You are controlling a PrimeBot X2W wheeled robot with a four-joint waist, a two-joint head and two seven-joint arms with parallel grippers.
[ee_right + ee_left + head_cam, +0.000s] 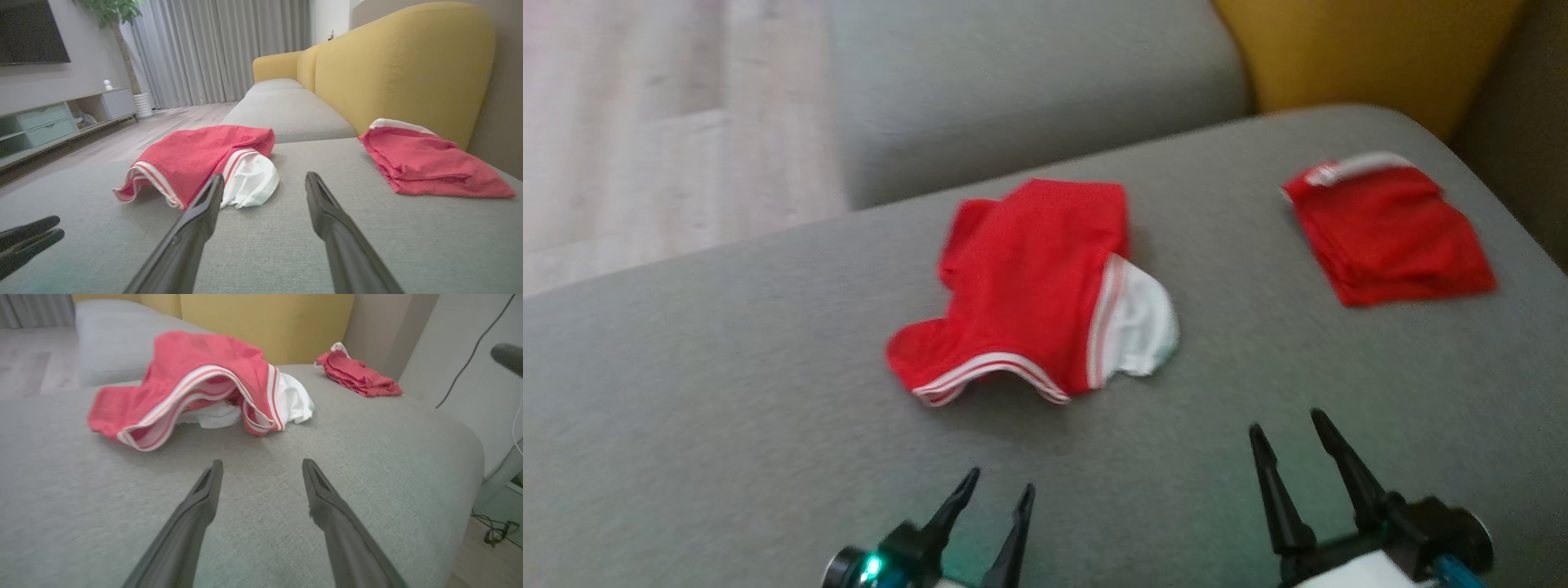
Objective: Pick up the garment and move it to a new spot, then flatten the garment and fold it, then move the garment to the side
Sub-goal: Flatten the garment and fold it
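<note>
- Hovering over the grey fabric sofa seat, the left tool had its two dark fingers apart, holding nothing.
- The right tool was likewise spread and empty.
- The crumpled red garment with white striped trim lay straight ahead of the left tool, its striped hem facing it.
- That tool looked the nearer of the two.
- A folded red cloth sat well apart on the right.

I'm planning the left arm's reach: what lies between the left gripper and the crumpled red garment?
Bare grey cushion. In the left wrist view, the stretch from the open left gripper to the crumpled red garment holds nothing else.
</note>
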